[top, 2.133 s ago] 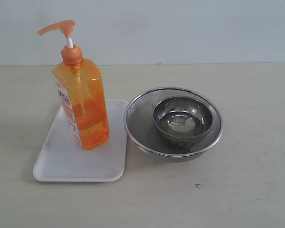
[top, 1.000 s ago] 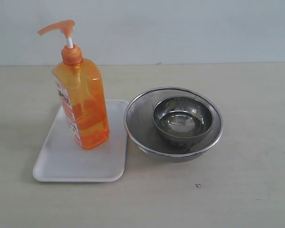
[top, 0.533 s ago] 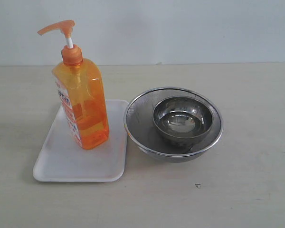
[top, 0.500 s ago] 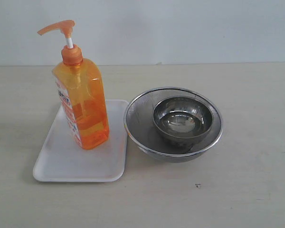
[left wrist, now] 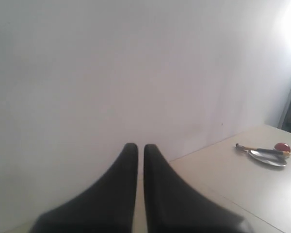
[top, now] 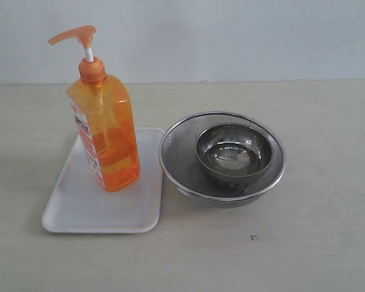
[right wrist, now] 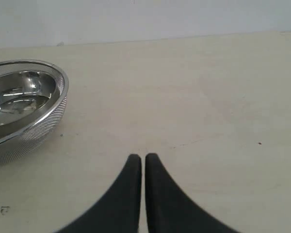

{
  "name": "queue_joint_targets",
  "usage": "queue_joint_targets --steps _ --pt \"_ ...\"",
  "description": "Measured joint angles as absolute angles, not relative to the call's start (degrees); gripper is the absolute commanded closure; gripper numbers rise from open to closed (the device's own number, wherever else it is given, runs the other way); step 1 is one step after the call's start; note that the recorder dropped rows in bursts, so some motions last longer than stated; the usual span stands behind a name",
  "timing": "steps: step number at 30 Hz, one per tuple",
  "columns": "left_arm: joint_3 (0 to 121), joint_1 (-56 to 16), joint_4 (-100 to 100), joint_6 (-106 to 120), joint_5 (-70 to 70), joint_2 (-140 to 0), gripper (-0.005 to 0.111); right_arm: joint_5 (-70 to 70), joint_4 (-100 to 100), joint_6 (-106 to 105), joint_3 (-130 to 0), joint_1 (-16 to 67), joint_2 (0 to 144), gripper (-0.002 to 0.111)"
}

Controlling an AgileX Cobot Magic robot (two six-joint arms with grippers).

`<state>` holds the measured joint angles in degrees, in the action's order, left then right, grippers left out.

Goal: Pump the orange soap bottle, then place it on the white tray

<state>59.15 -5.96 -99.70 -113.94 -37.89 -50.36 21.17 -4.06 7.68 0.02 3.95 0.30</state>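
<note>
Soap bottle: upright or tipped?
Upright: the bottle stands on its base on the tray, pump on top, nothing touching it.

The orange soap bottle (top: 109, 143) is translucent, the white tray (top: 85, 213) plain, the bowls (top: 234, 155) silvery, the table (top: 316, 237) pale beige.

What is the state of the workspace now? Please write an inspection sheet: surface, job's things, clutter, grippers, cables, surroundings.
Surface: pale table, one small dark mark in front of the bowls.
Job's things: orange soap bottle upright on the white tray, pump head raised.
Clutter: mesh-walled steel bowl beside the tray, smaller steel bowl inside it.
Grippers: left gripper and right gripper shut, empty, neither in the exterior view.
Cables: nothing seen.
Surroundings: plain pale wall; left wrist view shows a far metal dish with a red item.
</note>
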Motion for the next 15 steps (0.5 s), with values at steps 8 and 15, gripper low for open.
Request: queue_joint_targets --steps 8,15 --pt "59.15 -5.96 -99.80 -110.31 -41.72 -50.36 0.102 21.17 -4.06 7.68 0.02 3.95 0.30 0.108" --pt "59.15 -5.96 -99.80 -109.08 -43.60 -50.93 0.102 21.17 -4.06 7.68 0.02 3.95 0.30 0.108"
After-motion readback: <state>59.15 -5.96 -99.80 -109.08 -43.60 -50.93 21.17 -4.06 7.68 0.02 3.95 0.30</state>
